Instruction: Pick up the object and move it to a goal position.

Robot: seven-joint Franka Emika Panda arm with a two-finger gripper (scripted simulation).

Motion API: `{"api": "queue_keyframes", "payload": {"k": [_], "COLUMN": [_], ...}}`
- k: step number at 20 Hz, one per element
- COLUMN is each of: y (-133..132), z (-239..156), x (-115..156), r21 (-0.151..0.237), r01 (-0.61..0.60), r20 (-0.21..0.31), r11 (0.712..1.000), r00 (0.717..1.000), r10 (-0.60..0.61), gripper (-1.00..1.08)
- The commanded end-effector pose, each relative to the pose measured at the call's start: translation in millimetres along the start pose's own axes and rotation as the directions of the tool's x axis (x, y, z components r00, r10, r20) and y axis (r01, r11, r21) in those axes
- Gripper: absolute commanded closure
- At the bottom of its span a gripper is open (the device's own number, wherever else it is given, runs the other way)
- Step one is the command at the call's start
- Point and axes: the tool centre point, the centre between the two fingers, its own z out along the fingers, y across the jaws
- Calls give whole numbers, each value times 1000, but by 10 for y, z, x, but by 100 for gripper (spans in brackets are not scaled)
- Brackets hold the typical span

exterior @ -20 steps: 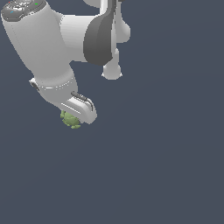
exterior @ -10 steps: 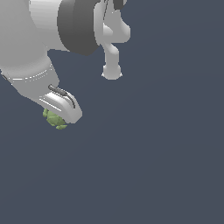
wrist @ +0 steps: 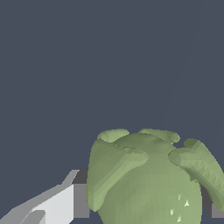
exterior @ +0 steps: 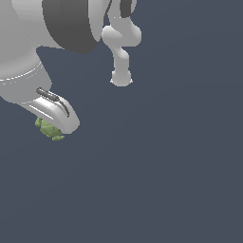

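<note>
The white claw point(exterior: 56, 124) is clamping its fingers point(wrist: 59, 203) on the small, lumpy olive-green object point(exterior: 48, 129), which is poking out beneath the claw's tip at the exterior view's left. Around them a plain dark grey-blue surface point(exterior: 166, 180) is stretching out, with the arm's white base point(exterior: 121, 78) standing well apart from the claw.

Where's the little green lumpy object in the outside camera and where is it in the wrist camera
Exterior view: the green object peeks out under the white gripper, toward the exterior view's left.
Wrist view: the object fills the near foreground between the fingers.
Shared landmark: the white gripper finger pressed against the object.
</note>
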Motion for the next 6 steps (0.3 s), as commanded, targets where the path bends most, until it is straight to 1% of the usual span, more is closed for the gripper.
{"api": "queue_keyframes", "payload": {"k": [1,6], "y": [4,10], "z": [-23,-37], "x": [22,38], "r21": [0,0], "r01": [0,0], "r20": [0,0], "r11": [1000,1000], "r00": [1000,1000], "r10": [0,0], "gripper": [108,108]}}
